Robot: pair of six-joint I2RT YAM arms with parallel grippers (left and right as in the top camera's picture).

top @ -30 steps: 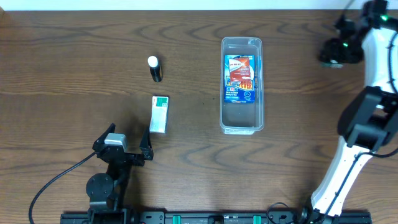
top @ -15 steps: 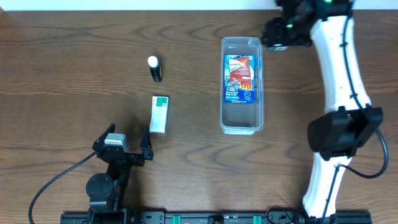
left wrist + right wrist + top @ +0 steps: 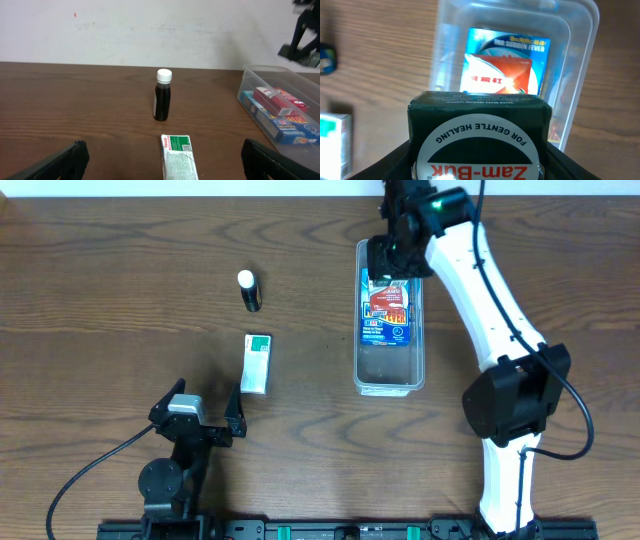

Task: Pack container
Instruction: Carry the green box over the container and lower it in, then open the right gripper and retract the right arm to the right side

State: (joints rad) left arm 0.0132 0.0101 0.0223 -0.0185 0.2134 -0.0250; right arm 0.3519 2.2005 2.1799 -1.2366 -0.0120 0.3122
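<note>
Light even, bright, soft shadows. My right wrist view: table (image 3: 370, 75) blurred; faint glare on container (image 3: 580, 60) wall.

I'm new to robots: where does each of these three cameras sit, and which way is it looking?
Overhead: above the brown wooden table, looking straight down; left gripper and right gripper both show.
Left wrist: low, facing across the table at the small dark white-capped bottle; its own open fingers frame the bottom corners.
Right wrist: looking down into the clear plastic container, past the dark green box it grips.
Shared: both wrist views catch the container and the white-and-green box.
</note>
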